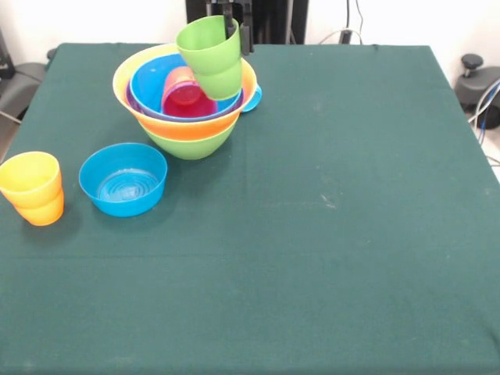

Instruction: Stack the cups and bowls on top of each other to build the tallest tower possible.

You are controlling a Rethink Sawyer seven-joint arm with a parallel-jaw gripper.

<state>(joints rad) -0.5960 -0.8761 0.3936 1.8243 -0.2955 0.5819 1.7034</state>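
Observation:
My gripper (pixel 237 33) comes down at the table's far side and is shut on the rim of a green cup (pixel 211 58). The cup hangs tilted over the tower (pixel 187 129). The tower has a lime green bowl (pixel 190 144) as its base, then an orange layer, the big yellow bowl (pixel 125 72), a purple rim and a blue bowl (pixel 151 82). A pink-purple cup (pixel 184 95) lies on its side inside the blue bowl. The green cup's base sits just above that cup. A light blue piece (pixel 253 98) peeks out behind the tower's right side.
A smaller blue bowl (pixel 123 180) stands alone at the left of the green table cloth (pixel 336 219). At the left edge a single yellow-orange cup (pixel 30 178) stands alone.

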